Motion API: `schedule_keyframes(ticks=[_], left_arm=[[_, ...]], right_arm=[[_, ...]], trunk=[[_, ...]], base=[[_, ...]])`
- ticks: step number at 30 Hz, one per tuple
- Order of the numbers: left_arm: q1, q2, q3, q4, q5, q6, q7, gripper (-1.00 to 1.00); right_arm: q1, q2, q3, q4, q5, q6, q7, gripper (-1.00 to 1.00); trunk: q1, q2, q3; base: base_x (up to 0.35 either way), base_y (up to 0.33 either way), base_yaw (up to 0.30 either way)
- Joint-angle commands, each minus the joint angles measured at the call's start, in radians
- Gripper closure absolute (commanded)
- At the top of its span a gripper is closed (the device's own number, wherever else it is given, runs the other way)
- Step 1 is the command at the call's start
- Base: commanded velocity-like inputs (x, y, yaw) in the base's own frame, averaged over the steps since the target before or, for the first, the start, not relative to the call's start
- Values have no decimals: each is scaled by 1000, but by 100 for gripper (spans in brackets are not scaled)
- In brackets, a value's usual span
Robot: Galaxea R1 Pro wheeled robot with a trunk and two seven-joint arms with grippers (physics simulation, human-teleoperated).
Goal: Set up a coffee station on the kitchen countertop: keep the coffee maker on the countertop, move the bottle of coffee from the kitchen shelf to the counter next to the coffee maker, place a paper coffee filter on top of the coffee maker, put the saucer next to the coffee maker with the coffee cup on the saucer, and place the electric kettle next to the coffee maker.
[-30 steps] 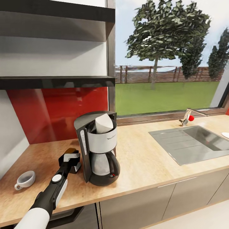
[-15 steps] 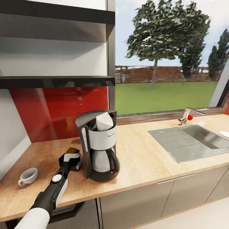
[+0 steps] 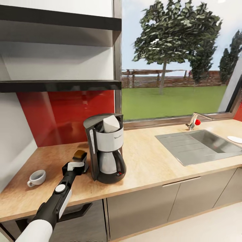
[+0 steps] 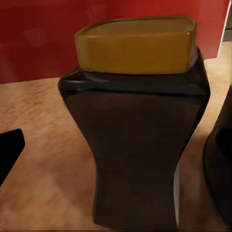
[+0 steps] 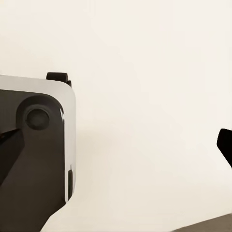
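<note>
The black and silver coffee maker [image 3: 107,151] stands on the kitchen countertop [image 3: 151,168] with the white paper coffee filter [image 3: 111,123] in its open top. Just left of it stands the bottle of coffee [image 3: 80,157], dark with a gold cap [image 4: 135,46], upright on the wood. My left gripper [image 3: 77,165] is right in front of the bottle and open, one black fingertip [image 4: 9,150] clear of its side. The white coffee cup [image 3: 37,177] sits at the counter's left end. The saucer [image 3: 235,138] lies right of the sink. My right gripper [image 5: 116,150] is open over pale floor.
A steel sink [image 3: 198,144] with a faucet [image 3: 195,121] is set into the counter's right half. The black kitchen shelf [image 3: 60,85] runs over the red backsplash [image 3: 64,114], with a second shelf above. A large window fills the wall behind.
The whole view has pulled back from the counter. The bottle's cap now shows farther beyond my left gripper, which has drawn back from it. The bottle stays put.
</note>
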Motion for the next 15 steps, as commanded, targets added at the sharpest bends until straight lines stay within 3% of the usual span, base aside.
schedule_keyframes(ticks=[1, 15], left_arm=[[-1, 0, 1, 1, -10, -3, 3, -100], [-1, 0, 0, -1, -10, -3, 3, -100]], right_arm=[[-1, 0, -8, 0, 10, 1, -2, -100], [-1, 0, -7, 0, 10, 1, -2, -100]], trunk=[[0, -2, -2], [0, -2, -2]], base=[[-33, 0, 0], [-4, 0, 0]])
